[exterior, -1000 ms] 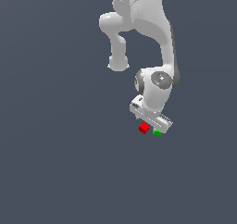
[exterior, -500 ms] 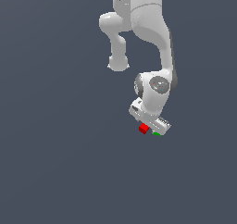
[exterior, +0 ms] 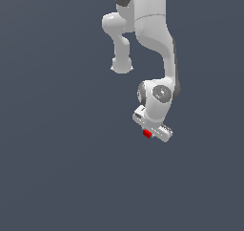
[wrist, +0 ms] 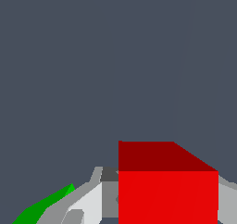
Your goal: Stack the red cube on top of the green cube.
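The red cube (exterior: 147,133) lies on the dark floor under the white hand of my gripper (exterior: 149,131). In the wrist view the red cube (wrist: 167,195) looms large, and my gripper (wrist: 168,209) is around it. One finger (wrist: 88,202) sits at one side of the cube and a grey edge of the other finger (wrist: 227,200) at the opposite side. The green cube (wrist: 40,209) rests on the floor just beyond the first finger, half hidden by it. In the exterior view only a sliver of the green cube (exterior: 158,138) shows beside the hand.
The arm (exterior: 155,44) reaches down from the top of the exterior view. A plain dark grey floor (exterior: 57,168) surrounds the cubes, and I see no other objects.
The hand has sunk lower over the red cube and now covers most of the green cube in the exterior view. Neither cube has moved.
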Tool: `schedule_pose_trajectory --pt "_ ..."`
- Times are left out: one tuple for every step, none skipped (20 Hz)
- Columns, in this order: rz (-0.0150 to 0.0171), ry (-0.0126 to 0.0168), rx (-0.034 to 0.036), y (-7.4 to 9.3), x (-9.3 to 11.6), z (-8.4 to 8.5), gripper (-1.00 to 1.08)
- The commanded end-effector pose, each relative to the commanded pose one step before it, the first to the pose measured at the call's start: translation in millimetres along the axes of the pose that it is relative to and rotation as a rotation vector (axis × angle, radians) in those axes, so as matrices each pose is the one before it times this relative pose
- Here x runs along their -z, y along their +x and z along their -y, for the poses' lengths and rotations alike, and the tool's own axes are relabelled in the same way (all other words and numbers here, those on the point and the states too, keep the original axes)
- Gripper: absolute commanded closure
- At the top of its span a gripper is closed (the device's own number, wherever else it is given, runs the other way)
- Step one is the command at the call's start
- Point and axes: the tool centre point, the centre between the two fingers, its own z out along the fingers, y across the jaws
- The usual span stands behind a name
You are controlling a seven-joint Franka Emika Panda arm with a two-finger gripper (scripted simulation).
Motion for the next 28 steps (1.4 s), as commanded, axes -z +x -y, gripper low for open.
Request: schedule_pose_trajectory --pt "-0.00046 0.00056 -0.00011 0.33 -0.28 0.24 1.08" --pt "0.00000 0.00000 0.00000 0.00 0.00 0.00 1.08" --pt "0.00000 0.00000 0.00000 0.00 0.00 0.00 1.08" --pt "0.00000 0.00000 0.00000 0.00 0.00 0.00 1.08" --pt "0.00000 0.00000 0.00000 0.00 0.00 0.00 1.08" --pt "0.00000 0.00000 0.00000 0.00 0.00 0.00 1.08" --pt "0.00000 0.00000 0.00000 0.00 0.00 0.00 1.08" --pt "0.00000 0.00000 0.00000 0.00 0.00 0.00 1.08" --pt "0.00015 0.00004 0.00083 -0.52 0.18 0.32 1.08" --pt "0.00000 0.00000 0.00000 -0.01 0.29 -0.01 1.08" --pt "0.00000 0.00000 0.00000 -0.03 0.88 -0.04 1.08" --pt "0.00000 0.00000 0.00000 -0.05 1.47 -0.06 1.08" --pt "0.00000 0.00000 0.00000 -0.07 2.07 -0.08 1.08" --pt "0.00000 0.00000 0.00000 -0.08 2.68 -0.09 1.08" --pt "0.00000 0.00000 0.00000 -0.08 3.31 -0.10 1.08" --pt "0.00000 0.00000 0.00000 -0.09 3.95 -0.10 1.08" --pt "0.00000 0.00000 0.00000 -0.09 4.61 -0.11 1.08" --pt "0.00000 0.00000 0.00000 -0.09 5.28 -0.11 1.08" --pt "0.00000 0.00000 0.00000 -0.09 5.97 -0.11 1.08" --pt "0.00000 0.00000 0.00000 -0.09 6.68 -0.11 1.08" --pt "0.00000 0.00000 0.00000 -0.09 7.40 -0.11 1.08" --pt "0.00000 0.00000 0.00000 -0.08 7.78 -0.11 1.08" --pt "0.00008 0.00009 -0.00068 0.29 7.30 -0.34 1.08" --pt "0.00000 0.00000 0.00000 -0.03 6.73 -0.06 1.08" --pt "0.00000 0.00000 0.00000 -0.01 6.17 -0.03 1.08" --pt "0.00000 0.00000 0.00000 0.02 5.59 0.01 1.08" --pt "0.00000 0.00000 0.00000 0.06 5.00 0.05 1.08" --pt "0.00000 0.00000 0.00000 0.09 4.40 0.09 1.08"
